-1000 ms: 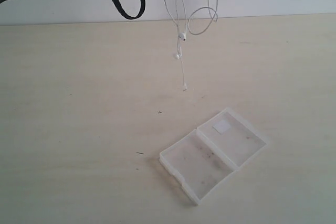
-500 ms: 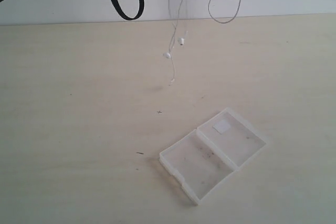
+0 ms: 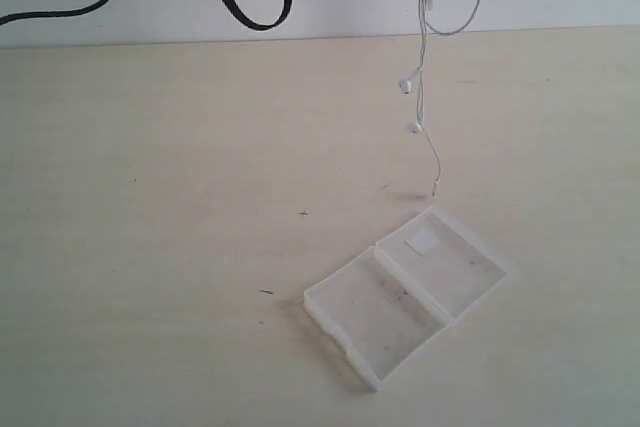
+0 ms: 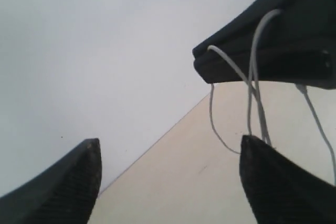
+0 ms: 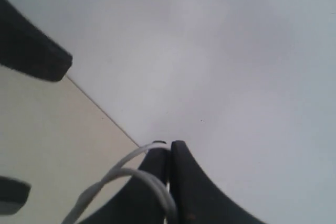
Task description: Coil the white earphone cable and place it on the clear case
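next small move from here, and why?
Probably keep the right gripper up, shut on the white earphone cable, and bring the left gripper down to take the cable again for coiling. The cable hangs free, its tip above bare table just beyond the case's far edge. The left gripper is open.

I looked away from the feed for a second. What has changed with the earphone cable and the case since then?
The white earphone cable has swung to the right in the exterior view and now hangs just behind the clear case, its plug near the case's far corner. It hangs from the shut right gripper; the left gripper, which seemed to hold it before, is open. The case has not moved.
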Motion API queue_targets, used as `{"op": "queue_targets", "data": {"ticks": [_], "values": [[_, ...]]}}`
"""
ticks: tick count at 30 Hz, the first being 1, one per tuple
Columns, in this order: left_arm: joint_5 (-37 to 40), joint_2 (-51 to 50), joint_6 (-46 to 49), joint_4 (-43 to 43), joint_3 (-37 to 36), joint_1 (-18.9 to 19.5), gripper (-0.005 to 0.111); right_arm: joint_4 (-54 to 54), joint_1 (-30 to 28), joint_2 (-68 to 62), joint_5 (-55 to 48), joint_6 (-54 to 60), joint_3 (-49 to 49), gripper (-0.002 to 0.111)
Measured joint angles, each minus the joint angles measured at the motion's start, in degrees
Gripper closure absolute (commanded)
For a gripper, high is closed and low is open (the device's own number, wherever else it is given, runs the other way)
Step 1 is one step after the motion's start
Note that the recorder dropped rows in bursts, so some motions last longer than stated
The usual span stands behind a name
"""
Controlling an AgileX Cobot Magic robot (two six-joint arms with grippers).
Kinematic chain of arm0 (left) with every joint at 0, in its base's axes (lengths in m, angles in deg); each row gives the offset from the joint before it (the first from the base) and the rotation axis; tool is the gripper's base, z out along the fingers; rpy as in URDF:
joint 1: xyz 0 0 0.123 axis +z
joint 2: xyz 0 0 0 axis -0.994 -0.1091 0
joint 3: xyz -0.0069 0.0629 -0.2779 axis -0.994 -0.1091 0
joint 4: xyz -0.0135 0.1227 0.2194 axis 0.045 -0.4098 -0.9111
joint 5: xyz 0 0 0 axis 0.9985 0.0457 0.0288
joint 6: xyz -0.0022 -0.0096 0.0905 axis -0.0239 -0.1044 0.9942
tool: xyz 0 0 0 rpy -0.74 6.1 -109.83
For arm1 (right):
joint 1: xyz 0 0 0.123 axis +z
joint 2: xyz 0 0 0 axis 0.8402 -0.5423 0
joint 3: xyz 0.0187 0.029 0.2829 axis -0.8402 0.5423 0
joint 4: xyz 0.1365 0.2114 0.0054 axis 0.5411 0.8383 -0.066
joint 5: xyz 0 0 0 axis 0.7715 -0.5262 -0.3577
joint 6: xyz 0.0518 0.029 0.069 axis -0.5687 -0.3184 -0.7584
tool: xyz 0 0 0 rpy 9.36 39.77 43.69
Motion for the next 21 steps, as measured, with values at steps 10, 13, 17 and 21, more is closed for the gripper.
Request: {"op": "queue_targets", "data": {"ticks": [10, 13, 17, 21], "values": [[-10.64, -0.35, -2.14, 0.52, -6.83, 0.0, 0.036, -1.59, 0.0, 0.47, 1.16, -4.09, -0.25, 0.108], [-13.92, -0.35, -2.4, 3.38, -9.25, 0.0, 0.036, -1.59, 0.0, 0.47, 1.16, -4.5, -0.25, 0.108], [-15.28, -2.58, -1.86, 5.03, -11.17, 0.11, 0.036, -1.59, 0.0, 0.47, 1.29, -5.07, -0.25, 0.108], [-23.32, -7.05, -1.86, 5.65, -11.52, 0.11, 0.036, -1.59, 0.0, 0.47, 1.4, -5.97, -0.25, 0.108]]}}
